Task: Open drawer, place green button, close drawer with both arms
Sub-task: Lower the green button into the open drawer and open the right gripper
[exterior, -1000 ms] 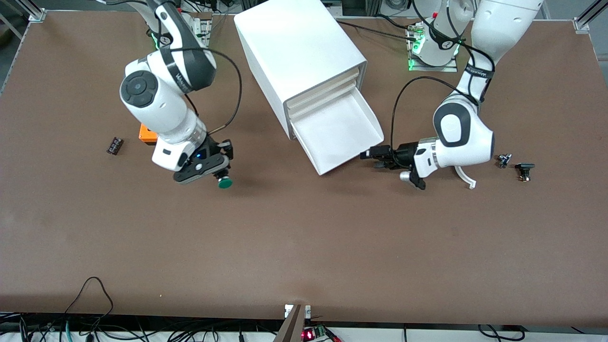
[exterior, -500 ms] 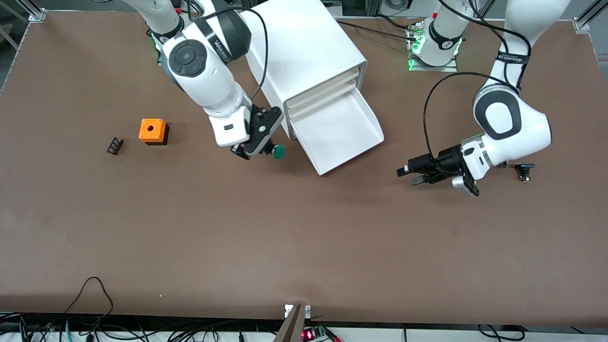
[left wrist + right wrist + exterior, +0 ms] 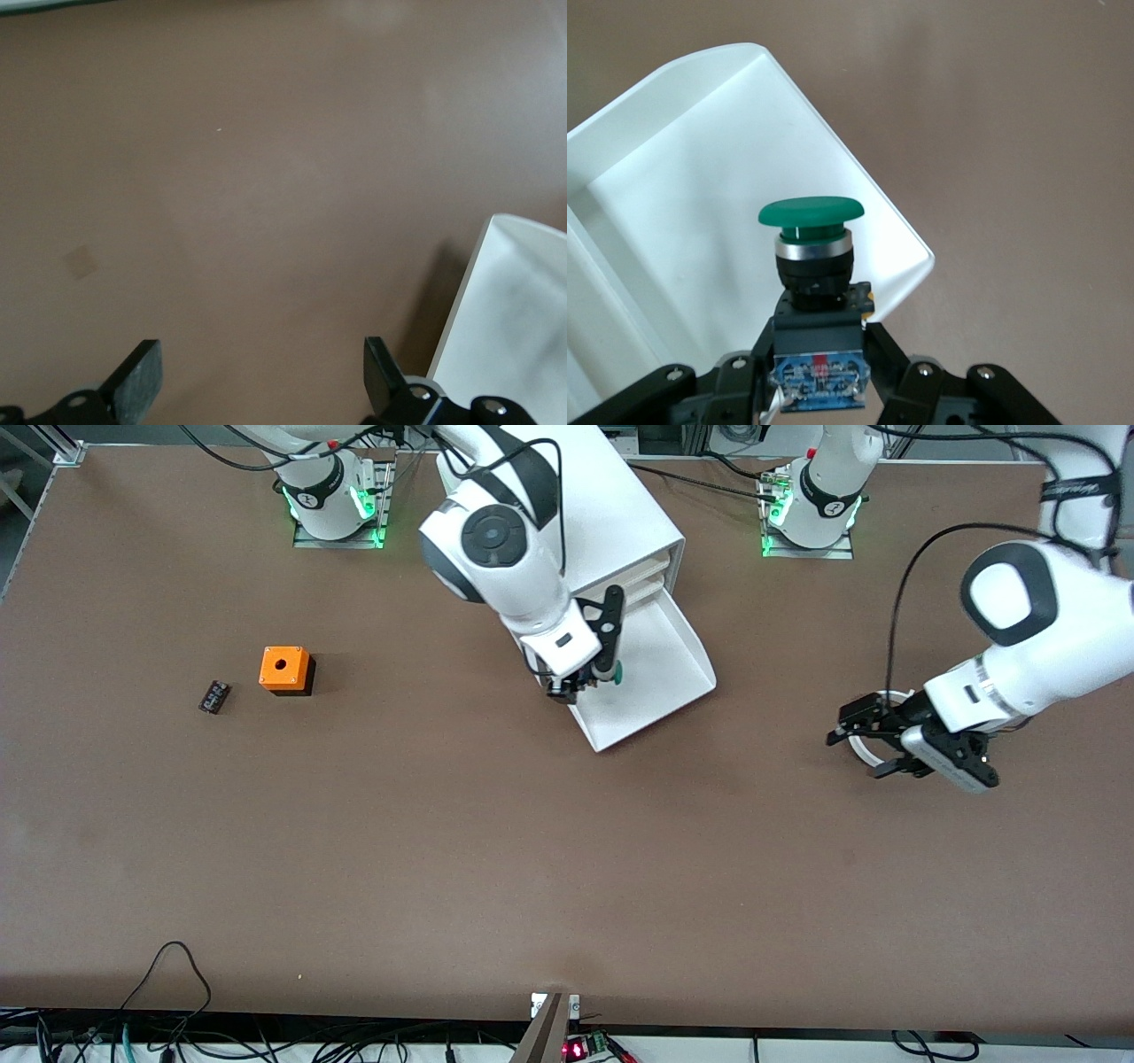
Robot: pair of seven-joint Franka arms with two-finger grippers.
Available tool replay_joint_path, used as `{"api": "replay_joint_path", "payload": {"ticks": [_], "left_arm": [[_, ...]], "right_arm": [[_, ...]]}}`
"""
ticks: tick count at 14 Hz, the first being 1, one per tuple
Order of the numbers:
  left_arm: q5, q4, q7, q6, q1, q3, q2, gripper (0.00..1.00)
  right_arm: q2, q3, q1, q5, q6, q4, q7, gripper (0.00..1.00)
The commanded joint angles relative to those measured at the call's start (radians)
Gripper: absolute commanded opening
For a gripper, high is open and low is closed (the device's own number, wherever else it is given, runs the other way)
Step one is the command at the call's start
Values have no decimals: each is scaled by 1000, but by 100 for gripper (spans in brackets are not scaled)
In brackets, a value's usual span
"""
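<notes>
**Ana:** Right, the right gripper [image 3: 592,682] is up over the open drawer [image 3: 651,682], jaws clamped on the button [image 3: 614,673]. Green cap showing just past the black fingers.

**Ben:** And the right wrist view backs that up: the button [image 3: 812,252] sits upright in the grip, black body pinched, round green cap on top, with the drawer [image 3: 700,212] spread out white underneath it. It's in the air above the tray, not resting in it.

**Ana:** The drawer is the lowest of the stack, pulled well out of the cabinet [image 3: 567,522]. The others above it look pushed in.

**Ben:** Now the left gripper [image 3: 873,744]. It's out over bare tabletop [image 3: 567,868], well apart from the cabinet toward the left arm's end, jaws spread wide and holding nothing.

**Ana:** Agreed. In the left wrist view the fingers [image 3: 137,381] stand far apart with only brown surface between them. A white curved piece shows at the edge there, and I can't tell what it is.

**Ben:** Elsewhere, an orange cube [image 3: 285,670] with a hole in its top sits toward the right arm's end, well apart from the cabinet.

**Ana:** And a small black part [image 3: 213,696] lies just beside the cube, farther from the cabinet still.
</notes>
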Motion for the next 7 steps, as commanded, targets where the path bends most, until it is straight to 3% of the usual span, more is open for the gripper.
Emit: {"api": "replay_joint_path", "payload": {"ticks": [1, 5, 7], "left_arm": [[176, 54, -88, -121, 3, 23, -65, 100], [400, 227, -309, -334, -12, 19, -91, 100], [472, 302, -387, -422, -14, 11, -91, 100]], "right_arm": [[53, -9, 33, -31, -9, 55, -66, 29], [122, -82, 154, -68, -75, 144, -150, 29], [138, -86, 171, -91, -76, 144, -150, 29]]}}
